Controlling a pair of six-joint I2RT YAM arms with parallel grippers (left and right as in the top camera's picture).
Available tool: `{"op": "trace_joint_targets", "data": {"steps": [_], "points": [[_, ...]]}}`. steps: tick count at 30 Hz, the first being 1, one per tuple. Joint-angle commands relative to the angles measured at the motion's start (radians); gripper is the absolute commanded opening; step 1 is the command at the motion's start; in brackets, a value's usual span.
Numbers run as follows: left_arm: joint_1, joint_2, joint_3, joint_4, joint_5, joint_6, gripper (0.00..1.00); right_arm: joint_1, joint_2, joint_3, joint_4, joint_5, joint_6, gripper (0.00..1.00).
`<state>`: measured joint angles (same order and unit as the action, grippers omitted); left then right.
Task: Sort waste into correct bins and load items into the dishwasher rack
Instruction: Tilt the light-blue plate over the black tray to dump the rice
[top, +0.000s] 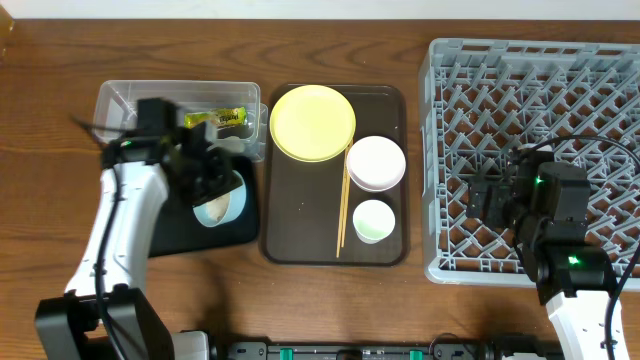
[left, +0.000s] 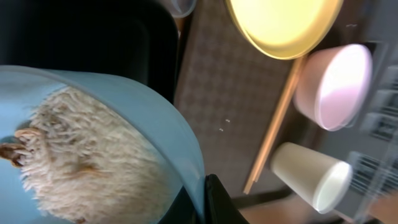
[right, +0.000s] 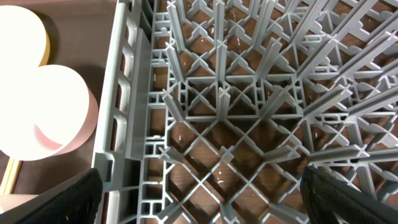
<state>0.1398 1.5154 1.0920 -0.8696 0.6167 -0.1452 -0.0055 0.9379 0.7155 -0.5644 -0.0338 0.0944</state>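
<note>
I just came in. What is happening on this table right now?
The left gripper is shut on the light blue bowl, which is tipped over the black tray with rice scraps inside. The wrapper lies in the clear tub. The right gripper hangs open over the dishwasher rack, holding nothing. The yellow plate, pinkish-white bowl, white cup and chopsticks wait on the brown tray.

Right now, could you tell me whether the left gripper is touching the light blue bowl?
Touching. The left wrist view shows the left gripper pinching the light blue bowl at its rim.
</note>
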Motion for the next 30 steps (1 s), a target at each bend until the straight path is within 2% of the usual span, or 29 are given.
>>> {"op": "trace_joint_targets", "data": {"steps": [1,7,13,19,30], "points": [[0.108,0.007,-0.05,0.002,0.302,0.158,0.06,-0.008,-0.001,0.021,-0.002,-0.001,0.006,0.99],[0.277,0.05,-0.109,0.0,0.628,0.255,0.06,-0.008,-0.001,0.021,-0.002,-0.001,0.006,0.99],[0.385,0.131,-0.126,-0.014,0.698,0.261,0.06,-0.008,-0.001,0.021,-0.003,-0.001,0.006,0.99],[0.428,0.224,-0.126,-0.015,0.935,0.261,0.06,-0.008,-0.001,0.021,-0.006,-0.001,0.006,0.99],[0.428,0.25,-0.126,-0.027,0.956,0.063,0.06,-0.008,-0.001,0.021,-0.008,-0.001,0.006,0.99]]}}
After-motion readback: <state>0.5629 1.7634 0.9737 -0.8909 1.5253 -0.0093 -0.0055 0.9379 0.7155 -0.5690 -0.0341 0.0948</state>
